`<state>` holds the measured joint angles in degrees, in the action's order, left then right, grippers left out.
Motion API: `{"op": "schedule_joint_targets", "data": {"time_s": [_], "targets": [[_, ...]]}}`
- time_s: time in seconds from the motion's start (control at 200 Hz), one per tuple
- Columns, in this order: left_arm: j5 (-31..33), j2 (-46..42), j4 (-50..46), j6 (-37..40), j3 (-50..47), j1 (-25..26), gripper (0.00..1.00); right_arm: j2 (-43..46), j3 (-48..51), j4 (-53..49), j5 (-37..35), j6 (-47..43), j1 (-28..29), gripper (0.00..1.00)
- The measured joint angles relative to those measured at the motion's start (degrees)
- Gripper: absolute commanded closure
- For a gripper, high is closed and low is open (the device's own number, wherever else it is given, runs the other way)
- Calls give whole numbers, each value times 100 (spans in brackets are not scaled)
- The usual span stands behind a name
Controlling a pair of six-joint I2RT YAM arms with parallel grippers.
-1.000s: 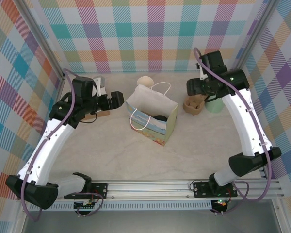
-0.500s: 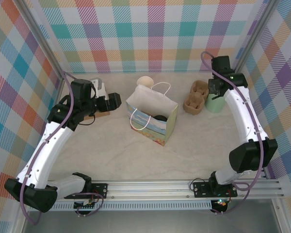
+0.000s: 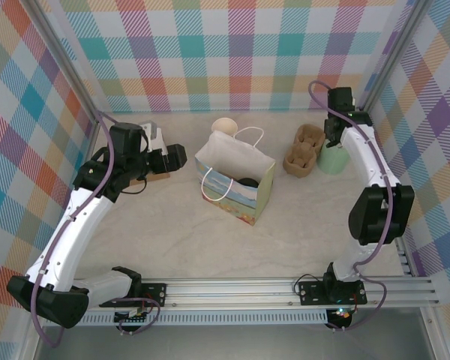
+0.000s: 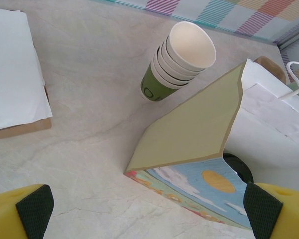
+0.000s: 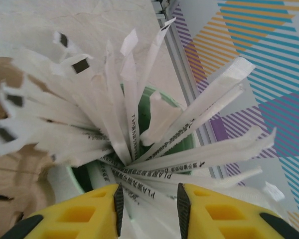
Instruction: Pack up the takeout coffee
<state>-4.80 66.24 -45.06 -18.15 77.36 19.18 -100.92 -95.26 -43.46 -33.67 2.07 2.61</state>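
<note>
The takeout coffee's black lid [image 3: 247, 182] shows inside the white paper bag [image 3: 236, 180] at mid-table, and its rim [image 4: 237, 167] peeks over the bag's edge in the left wrist view. The coffee cup's body is hidden by the bag. My left gripper [image 3: 176, 156] hangs wide open just left of the bag [image 4: 189, 129], with nothing between its fingers [image 4: 149, 211]. My right gripper [image 3: 335, 135] is at the back right over the pale mint cup [image 3: 331, 159]. Its jaws [image 5: 149, 204] stand narrowly apart with several white sticks [image 5: 134, 134] between them.
A stack of cream-rimmed paper cups [image 3: 225, 126] stands behind the bag, seen also in the left wrist view [image 4: 182, 57]. Brown cup carriers [image 3: 304, 150] lie left of the mint cup. White napkins [image 4: 12, 74] sit at the back left. Checked walls enclose three sides.
My right arm has swung from over the brown carriers back to above the mint cup, and its jaws have narrowed around the sticks. The left arm has barely moved.
</note>
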Motion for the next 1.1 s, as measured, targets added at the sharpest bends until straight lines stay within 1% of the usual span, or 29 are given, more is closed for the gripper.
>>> {"op": "schedule_joint_targets", "data": {"time_s": [0.175, 0.365, 0.49, 0.6, 0.78, 0.88, 1.1], "targets": [[4, 0, -2, 0, 0, 0, 0, -321, -151, 142, -2, -4, -151, 65], [46, 0, -33, 0, 0, -11, 0, -483, -275, 280, 33, -94, -284, 67], [63, 0, -48, 0, 2, -22, 0, -603, -374, 450, 136, -177, -352, 72], [66, 0, -55, 0, 2, -22, 0, -695, -422, 575, 258, -286, -396, 74], [63, 0, -109, -2, 2, -22, 0, -732, -431, 756, 424, -402, -420, 86], [63, 2, -133, -2, 4, -22, 0, -732, -442, 813, 466, -444, -420, 91], [61, 2, -131, -2, 9, -22, 0, -730, -439, 883, 483, -476, -420, 94]]}}
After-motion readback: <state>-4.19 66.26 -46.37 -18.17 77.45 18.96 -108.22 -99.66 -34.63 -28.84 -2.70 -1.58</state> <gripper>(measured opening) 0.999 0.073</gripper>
